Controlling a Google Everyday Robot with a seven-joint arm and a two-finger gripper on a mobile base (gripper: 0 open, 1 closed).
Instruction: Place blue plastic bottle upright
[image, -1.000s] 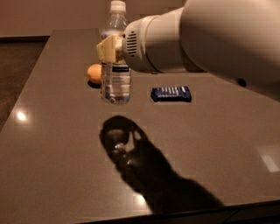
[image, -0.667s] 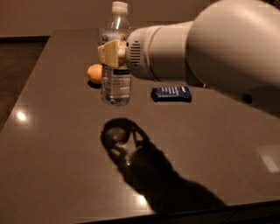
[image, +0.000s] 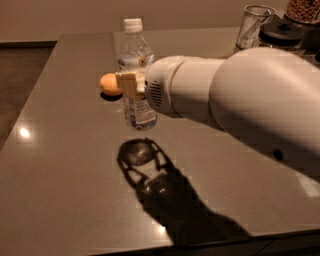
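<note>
Camera view looks down on a glossy dark grey-brown table (image: 60, 190). Its left edge runs diagonally from the far corner toward the near left, and its near edge crosses the bottom of the picture. Beyond the left edge is a darker brown floor (image: 20, 65), and behind the far edge is a beige wall (image: 60, 15).

A wide stretch of tabletop lies between the near edge and the blue plastic bottle (image: 134, 55), which is small and clear with a white screw cap and a pale label. Only the dark shadow (image: 150, 175) of bottle and arm falls on this stretch.

The bottle is in the far-left part of the table. Its long axis is vertical and the cap points up. The base seems to hang just above the surface, a little apart from the shadow.

The gripper (image: 131, 85), tan-coloured at the end of the thick white arm (image: 250, 100), is closed around the bottle's middle from the right side.

A small round orange object (image: 109, 84) lies just beside the bottle on its left. At the far right corner stand a clear drinking glass (image: 255, 25), a dark lidded container (image: 280, 32) and a jar of brown pieces (image: 302, 9), well apart from the bottle.
</note>
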